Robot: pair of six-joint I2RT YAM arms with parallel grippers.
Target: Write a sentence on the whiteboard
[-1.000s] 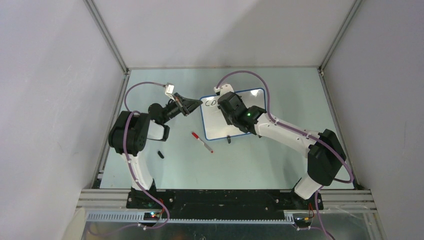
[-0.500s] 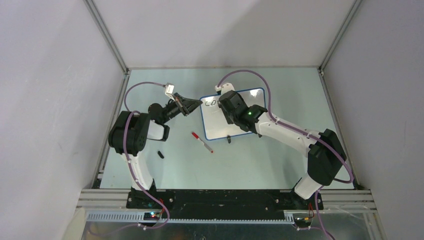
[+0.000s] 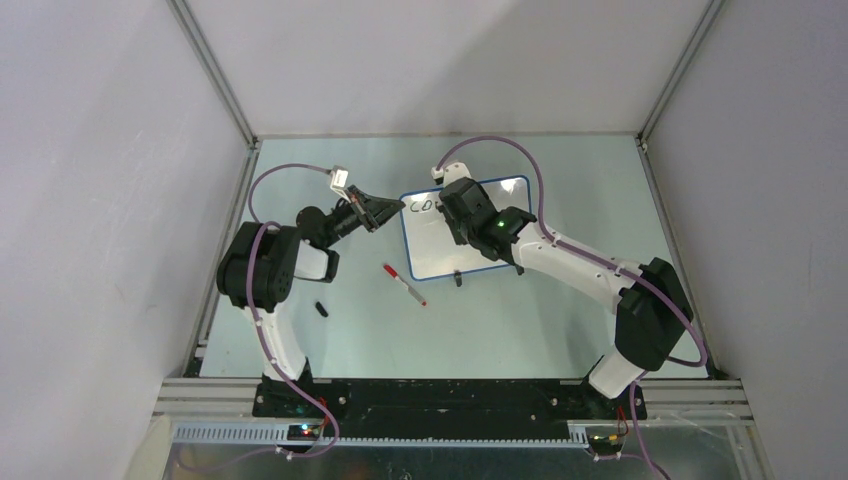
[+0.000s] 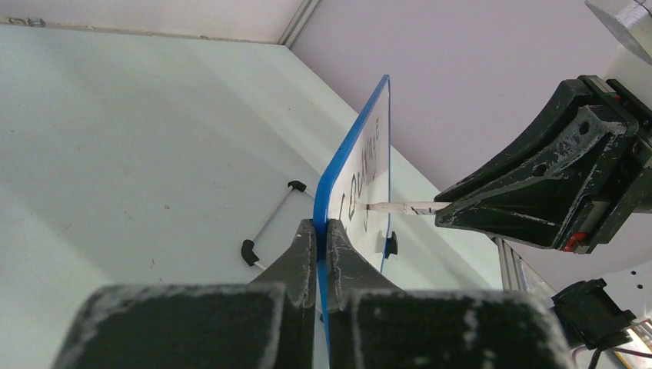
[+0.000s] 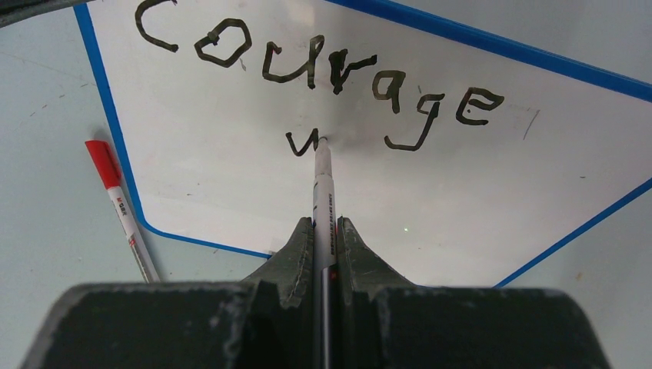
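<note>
We are pinching the whiteboard (image 5: 192, 177) by its edge in our left jaws. Our right jaws are gripping a marker (image 5: 321, 207), tip seemingly touching the sentence (image 5: 338, 77).

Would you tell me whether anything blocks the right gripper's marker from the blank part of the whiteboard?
Nothing visible does. The right gripper holds the white marker with its tip on the small blue-rimmed whiteboard, under the black handwritten "courage"; bare white lies beyond. The red-capped pen lies beside the board.
</note>
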